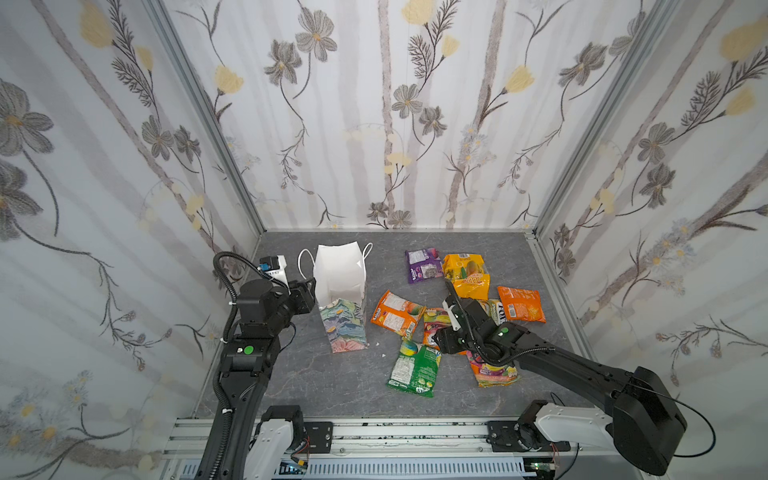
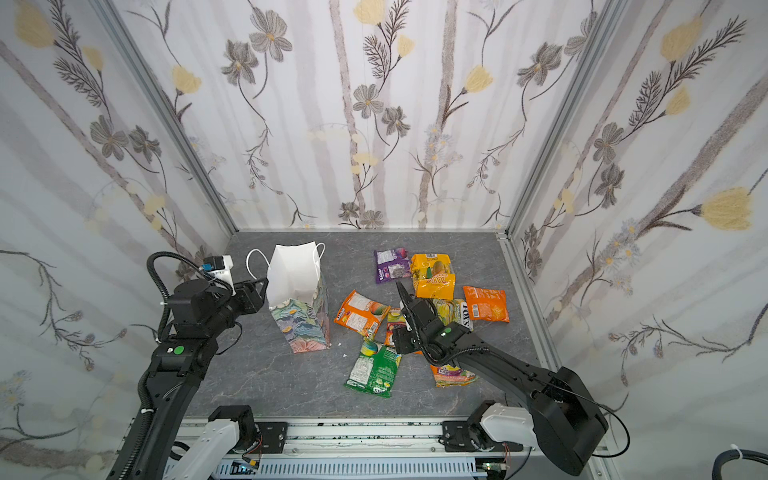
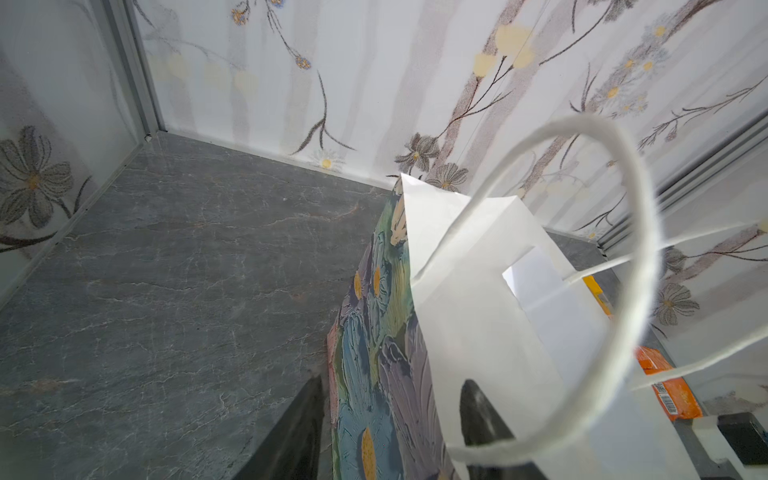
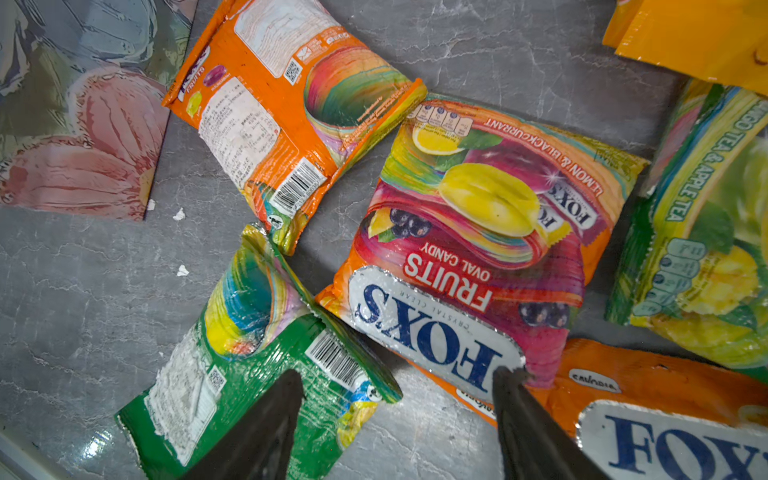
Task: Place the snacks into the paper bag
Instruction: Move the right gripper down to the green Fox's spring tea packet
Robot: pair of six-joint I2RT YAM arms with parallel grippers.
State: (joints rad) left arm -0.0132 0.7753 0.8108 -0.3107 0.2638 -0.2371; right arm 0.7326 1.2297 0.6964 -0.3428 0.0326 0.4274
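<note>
Read a top view as a dial with twelve at the back wall. The paper bag [image 1: 343, 328] stands upright and open-mouthed on the grey, marble-veined worktop [image 1: 324, 386], at nine o'clock from the snacks [image 2: 365, 316]. It is a tall box of stiff paper with pastel brush-stroke flowers outside and plain white inside. It has two white cord handles [image 3: 650, 249].

Eight glossy, crinkly plastic pillow packets can be counted, all lying on the worktop.
- The lemon packet [image 4: 486, 208], at the middle, reads "FOX'S CRYSTAL CLEAR", "FRUITS OVAL CANDY" and "LEMON & BLACKCURRANT".
- The orange packet [image 4: 282, 104], just beside it at nine o'clock, lies back-up with a barcode and the word "FRUITS".
- The green packet [image 4: 249, 340], at seven, is also back-up with a barcode.
- The Savoria packet [image 4: 673, 386], at four, is orange with a small "SAVORIA" label and large letters "FOX".
- The tea packet [image 4: 702, 249], at three, is yellow-green and its line ends "TEA & APPLE TEA".
- The bright orange packet [image 1: 521, 303] lies beyond the tea packet.
- The yellow-orange packet [image 1: 465, 274] lies at one.
- The purple packet [image 1: 424, 264] lies at twelve, its print too small to read.

The left gripper [image 3: 394, 378] straddles the bag's nine-o'clock wall near the rim, one jaw outside on the print and one inside against the white. Whether the jaws pinch the paper cannot be told. The right gripper [image 4: 399, 370] hangs over the packets with jaws released and wide, grasping nothing. One jaw is above the green packet and the other is at the lemon packet's edge.
</note>
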